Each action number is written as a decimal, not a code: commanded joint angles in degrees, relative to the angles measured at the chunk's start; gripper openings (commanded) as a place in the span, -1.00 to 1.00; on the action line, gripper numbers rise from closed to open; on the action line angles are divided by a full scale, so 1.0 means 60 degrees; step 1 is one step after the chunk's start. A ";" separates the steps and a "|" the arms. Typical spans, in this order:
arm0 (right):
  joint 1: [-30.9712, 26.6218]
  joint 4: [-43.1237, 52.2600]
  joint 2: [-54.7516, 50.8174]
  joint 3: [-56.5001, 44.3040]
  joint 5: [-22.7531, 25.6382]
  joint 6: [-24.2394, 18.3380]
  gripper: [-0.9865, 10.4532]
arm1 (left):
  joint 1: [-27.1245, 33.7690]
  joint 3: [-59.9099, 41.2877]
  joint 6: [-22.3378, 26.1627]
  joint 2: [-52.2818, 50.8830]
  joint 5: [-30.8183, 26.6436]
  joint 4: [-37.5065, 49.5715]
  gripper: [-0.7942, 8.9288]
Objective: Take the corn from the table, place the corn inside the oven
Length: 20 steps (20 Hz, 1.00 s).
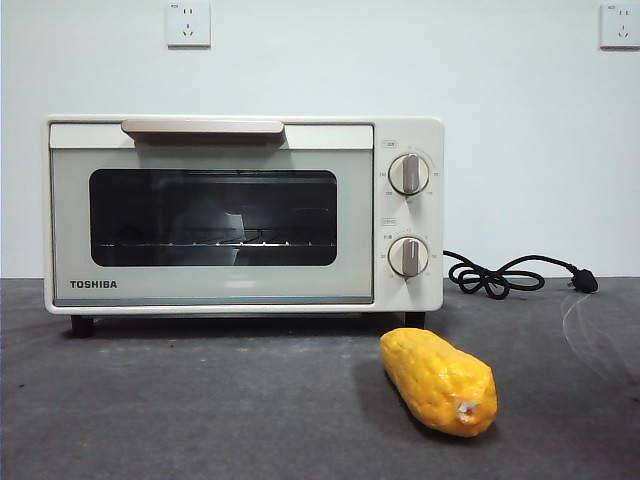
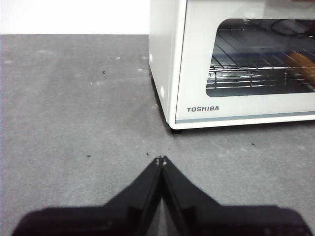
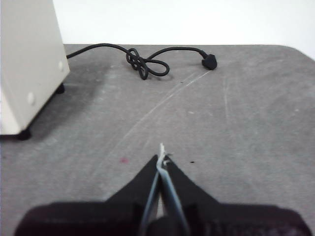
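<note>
1. The table [image 1: 200, 410] carries everything; I see neither arm in the front view, so both wait clear of the work.
2. The oven [image 1: 240, 215] stands with its door shut. It lies ahead and to the right of my left gripper [image 2: 161, 160], and ahead-left of my right gripper [image 3: 161, 158].
3. The corn [image 1: 440, 382] lies on the table in front of the oven's knob end, just off its foot, long axis slanting toward the front camera.
4. Neither wrist view shows the corn. I judge the right gripper nearer, since it sits off that end.
5. Both grippers are clenched with nothing held.
</note>
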 commanded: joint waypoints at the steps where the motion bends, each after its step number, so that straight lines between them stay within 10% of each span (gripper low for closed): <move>1: -0.0007 0.0066 -0.0018 -0.0091 -0.0106 0.1555 -0.83 | 0.0018 -0.0069 -0.0098 0.0000 -0.0018 0.0182 -0.84; 6: -0.0004 0.0066 -0.0018 -0.0091 -0.0069 0.4295 -0.83 | 0.0007 -0.0069 -0.1876 0.0000 0.0579 0.0302 -0.84; 20: -0.0004 0.0073 -0.0015 0.0044 -0.0874 0.4776 -0.83 | 0.0007 0.0109 -0.3173 0.0029 0.4346 -0.0033 -0.85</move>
